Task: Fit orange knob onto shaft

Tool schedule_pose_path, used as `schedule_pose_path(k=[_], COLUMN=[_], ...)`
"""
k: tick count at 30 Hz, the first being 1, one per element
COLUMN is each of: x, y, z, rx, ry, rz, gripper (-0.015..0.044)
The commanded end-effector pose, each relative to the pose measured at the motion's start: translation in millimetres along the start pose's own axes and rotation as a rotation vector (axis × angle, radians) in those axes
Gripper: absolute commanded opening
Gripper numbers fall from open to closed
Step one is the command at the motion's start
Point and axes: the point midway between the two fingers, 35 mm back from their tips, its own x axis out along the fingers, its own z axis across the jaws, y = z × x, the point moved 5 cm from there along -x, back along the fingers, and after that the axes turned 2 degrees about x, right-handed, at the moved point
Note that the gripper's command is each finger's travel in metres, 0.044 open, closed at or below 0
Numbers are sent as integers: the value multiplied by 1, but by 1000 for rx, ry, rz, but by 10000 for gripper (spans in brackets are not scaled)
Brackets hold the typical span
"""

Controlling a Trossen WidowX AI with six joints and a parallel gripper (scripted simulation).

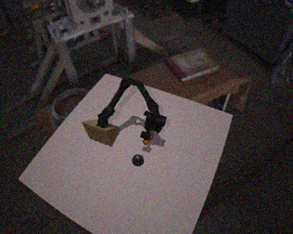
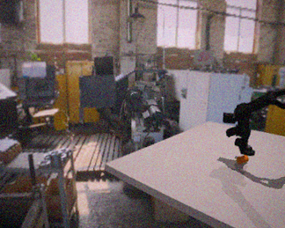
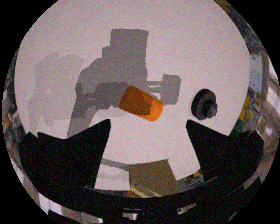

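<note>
So the gripper (image 1: 145, 136) (image 2: 245, 148) (image 3: 150, 123) was hanging over the white table (image 1: 110, 194) (image 2: 181, 169) (image 3: 165, 40) with its jaws spread wide and nothing between them. The orange knob (image 1: 146, 141) (image 2: 242, 159) (image 3: 141, 103) was lying on its side on the tabletop, right under the gripper as far as I could tell. From the wrist cam it sat ahead of the gap between the two fingertips, a touch toward the left one in that picture. The bit that mattered, I reckon, was the knob's long axis: it ran mostly across the gap, from one finger's side toward the other, and slanted down to the right in that view. So closing like that would probably have pushed on its ends, or caught it crooked, instead of hugging the round sides. My guess is the wrist needed more turn before going down, plus a small shift to get the knob centred. The dark round pedestal (image 1: 137, 160) (image 3: 202, 104) stood near the knob, off its right end in the wrist view, so that was the short trip for later. Couldn't make out the hole or its flat anywhere, so lining up the D would've been guesswork at that point. Only one arm, so no choosing who grabs.
</note>
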Motion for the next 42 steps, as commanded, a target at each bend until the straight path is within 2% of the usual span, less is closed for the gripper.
schedule_pose_path(k=[1, 5, 20, 24, 42], x=[0, 0, 0, 21, 43], y=[-2, -2, -2, -4, -6], z=[10, 12, 12, 16, 20], rx=[-873, -1054, -1054, -1054, -1054], ry=[73, 74, 74, 73, 72], rz=[100, 121, 121, 120, 120], gripper=[440, 440, 440, 440, 440])
